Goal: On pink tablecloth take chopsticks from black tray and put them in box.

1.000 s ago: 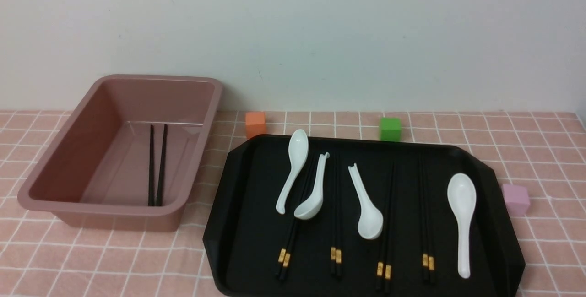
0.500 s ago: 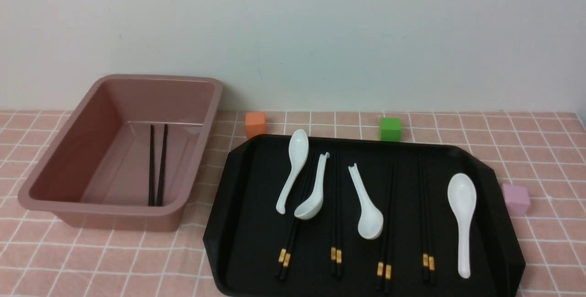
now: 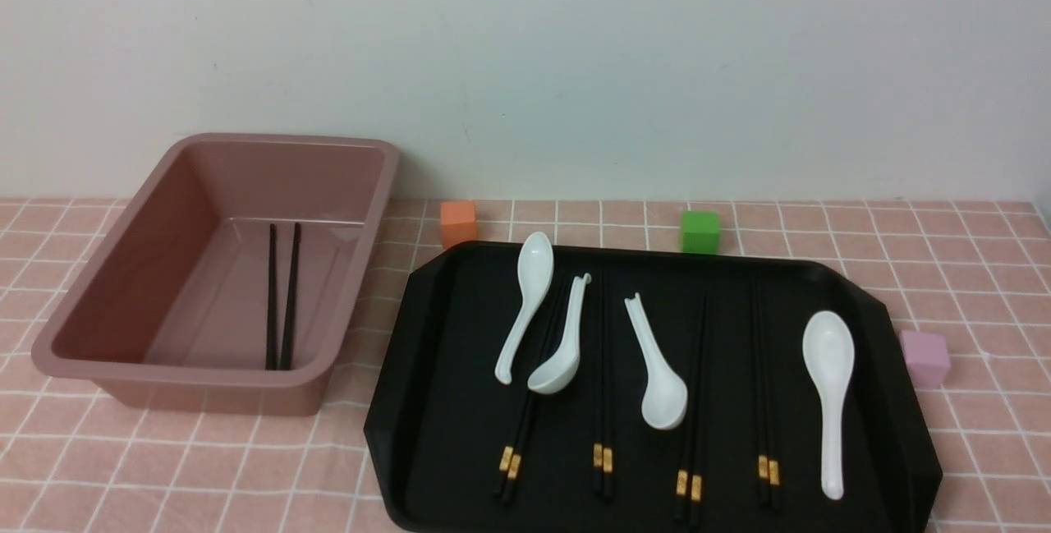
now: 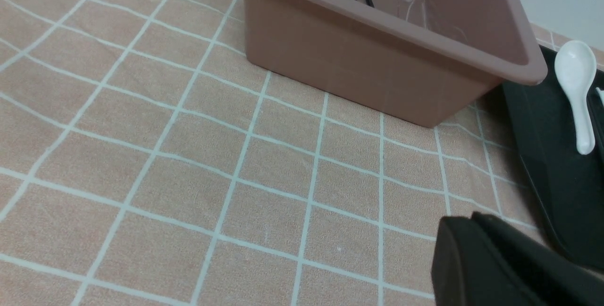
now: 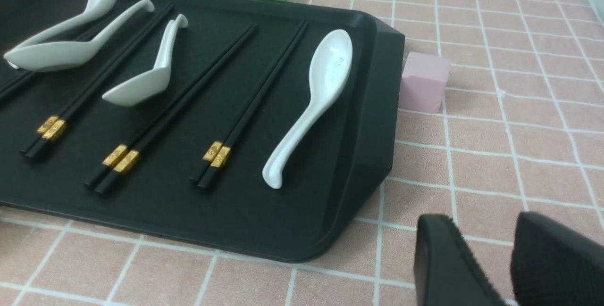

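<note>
Front view: 4 prs chopsticks (image 3: 602,385) on black tray (image 3: 427,352); 1 pr in box (image 3: 123,270).
L pincer (image 4: 490,259): closed, empty.
R pincer (image 5: 495,268): slightly apart, empty.

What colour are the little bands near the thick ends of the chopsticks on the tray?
Yellow-gold bands on black chopsticks, clearest in the right wrist view.

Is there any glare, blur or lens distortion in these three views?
Front view: even, soft light, slightly hazy. Left wrist view: cloth grid lines bow on the pink checked tablecloth; glare inside the deep dusty-pink plastic box. Right wrist view: sheen on the rightmost white soup spoon.
</note>
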Robot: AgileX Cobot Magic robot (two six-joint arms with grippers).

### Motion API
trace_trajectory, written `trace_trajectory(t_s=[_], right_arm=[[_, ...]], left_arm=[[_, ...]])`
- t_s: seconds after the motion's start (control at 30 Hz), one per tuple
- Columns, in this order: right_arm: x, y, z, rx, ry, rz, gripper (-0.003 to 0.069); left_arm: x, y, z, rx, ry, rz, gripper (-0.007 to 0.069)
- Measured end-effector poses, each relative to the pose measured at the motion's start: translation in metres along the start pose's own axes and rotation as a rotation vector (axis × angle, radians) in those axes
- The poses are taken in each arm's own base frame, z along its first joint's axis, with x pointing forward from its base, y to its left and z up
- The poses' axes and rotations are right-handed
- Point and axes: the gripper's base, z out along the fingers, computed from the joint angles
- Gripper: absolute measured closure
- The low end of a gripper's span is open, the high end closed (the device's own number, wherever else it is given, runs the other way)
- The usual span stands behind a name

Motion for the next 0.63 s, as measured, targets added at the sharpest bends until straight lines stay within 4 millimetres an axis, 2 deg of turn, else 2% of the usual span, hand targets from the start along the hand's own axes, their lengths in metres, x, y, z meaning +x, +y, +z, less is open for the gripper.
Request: trace_trajectory(t_s=[0.63], right_arm=[[0.0, 0.0, 0.0, 0.0, 0.0, 0.0, 0.0419]], left_arm=[[0.0, 0.0, 0.0, 0.0, 0.0, -0.001, 0.0583]])
